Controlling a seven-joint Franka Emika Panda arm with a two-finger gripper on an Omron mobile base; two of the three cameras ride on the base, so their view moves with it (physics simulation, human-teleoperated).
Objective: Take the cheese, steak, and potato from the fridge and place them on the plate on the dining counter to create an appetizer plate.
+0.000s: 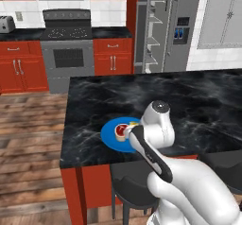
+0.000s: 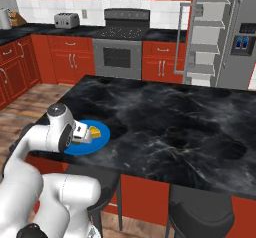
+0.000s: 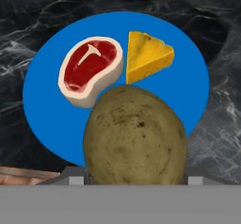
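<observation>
My view of the potato (image 3: pixel 135 136) cut off below, its bulk hiding my fingertips and part of the plate (image 3: pixel 47 115), arm covering plate's near side from base cameras

Steak (image 1: pixel 121 130) lies on the blue plate (image 1: pixel 109 136) (dining counter (image 1: pixel 156 96)), arm overhanging.

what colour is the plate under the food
Bright blue plate, clearest in the hand view.
</observation>
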